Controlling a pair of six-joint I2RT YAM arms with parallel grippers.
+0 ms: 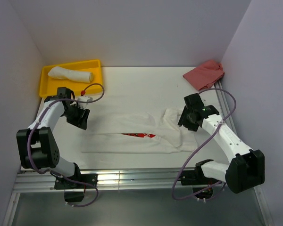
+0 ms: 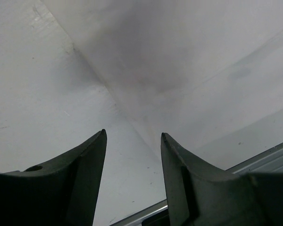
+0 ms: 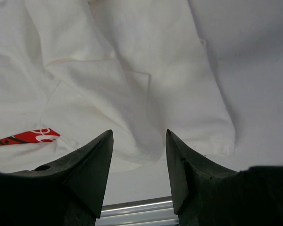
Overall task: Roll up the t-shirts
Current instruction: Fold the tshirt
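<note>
At the bottom of each wrist view the jaws stand apart with nothing between them, so neither arm is holding anything. The left gripper looks down at plain white surface, and I can't tell from that view whether it's cloth or table. From above it sits just off the left end of the t-shirt. The right gripper hangs over the shirt's other end, where a sleeve lies folded in.

The shirt is a long folded strip across the middle of the overhead frame, lying flat on the table with a red print peeking out near its lower edge. A second shirt, the rolled one, sits in the yellow tray at upper left. A red cloth lies at upper right.

My guess on handling: thin cotton, light and floppy, no stiffness at all, so the layers will slide and bunch. I'd pinch right at a short end, near the corners, catching every layer.
</note>
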